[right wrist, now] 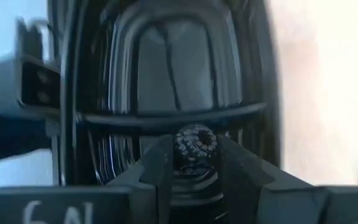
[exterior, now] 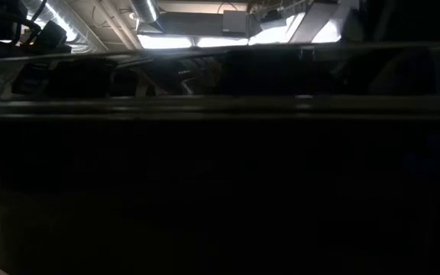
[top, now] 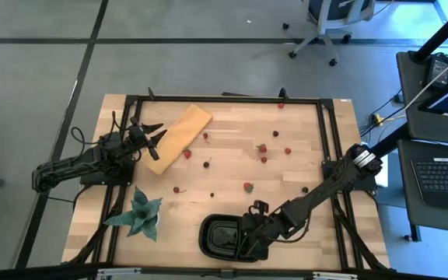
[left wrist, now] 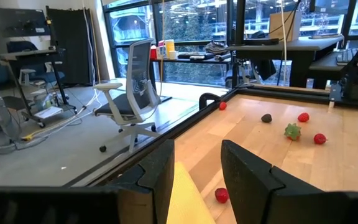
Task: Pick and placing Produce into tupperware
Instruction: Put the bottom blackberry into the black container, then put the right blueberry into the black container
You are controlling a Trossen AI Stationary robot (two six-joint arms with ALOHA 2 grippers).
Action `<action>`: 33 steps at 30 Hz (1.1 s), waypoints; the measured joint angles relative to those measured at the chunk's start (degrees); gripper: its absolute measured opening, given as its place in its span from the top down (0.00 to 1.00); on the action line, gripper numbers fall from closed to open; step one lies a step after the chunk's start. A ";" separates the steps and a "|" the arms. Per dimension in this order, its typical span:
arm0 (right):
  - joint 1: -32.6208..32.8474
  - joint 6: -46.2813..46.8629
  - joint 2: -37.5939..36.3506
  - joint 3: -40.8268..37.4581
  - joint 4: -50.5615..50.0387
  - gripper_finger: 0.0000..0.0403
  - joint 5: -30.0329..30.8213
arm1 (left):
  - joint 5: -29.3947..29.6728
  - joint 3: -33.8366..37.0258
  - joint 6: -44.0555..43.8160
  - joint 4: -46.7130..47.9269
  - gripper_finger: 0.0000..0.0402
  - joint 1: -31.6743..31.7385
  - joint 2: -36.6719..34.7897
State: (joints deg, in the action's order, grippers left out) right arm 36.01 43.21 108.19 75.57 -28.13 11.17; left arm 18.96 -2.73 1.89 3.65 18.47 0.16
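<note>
The tupperware, a glossy black tray, sits at the table's near edge. In the low view its dark wall fills the picture. My right gripper hangs over the tray's right part, shut on a dark berry. Below it lie the tray's compartments. More produce lies scattered on the wood: red fruits and dark berries. My left gripper waits open at the table's left, level above the yellow cloth. My right gripper pinches the dark berry's two sides between its two fingers. The fingers slant down from the table's right side. The berry is lifted clear, above the tray's compartments.
A green spiky plant stands at the near left, left of the tray. A black frame rail runs around the table. Past my left gripper's fingers lie red fruits and a dark berry.
</note>
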 joint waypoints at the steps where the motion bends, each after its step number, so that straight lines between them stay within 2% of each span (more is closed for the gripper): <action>1: 0.00 -0.02 0.83 0.00 0.24 0.73 -0.84 | 0.02 0.01 -0.60 0.01 0.69 0.01 -0.01; 7: 0.02 -0.20 3.46 -0.02 0.56 0.74 -3.36 | 0.00 0.00 -1.75 0.01 0.69 0.01 -0.01; 16: 0.02 1.67 3.51 -0.02 0.10 0.66 -3.34 | 0.00 0.01 -1.75 0.01 0.69 0.01 0.01; 29: 0.01 3.62 3.49 -0.02 0.26 0.65 -3.89 | 0.00 0.01 -1.75 0.01 0.69 0.01 0.00; 33: 0.00 4.52 1.53 1.98 -2.66 0.65 -5.28 | 0.00 0.00 -1.73 0.01 0.69 -0.01 0.01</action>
State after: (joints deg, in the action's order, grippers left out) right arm 36.01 47.72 109.73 77.56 -30.79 5.89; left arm 18.96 -2.72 0.16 3.66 18.46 0.16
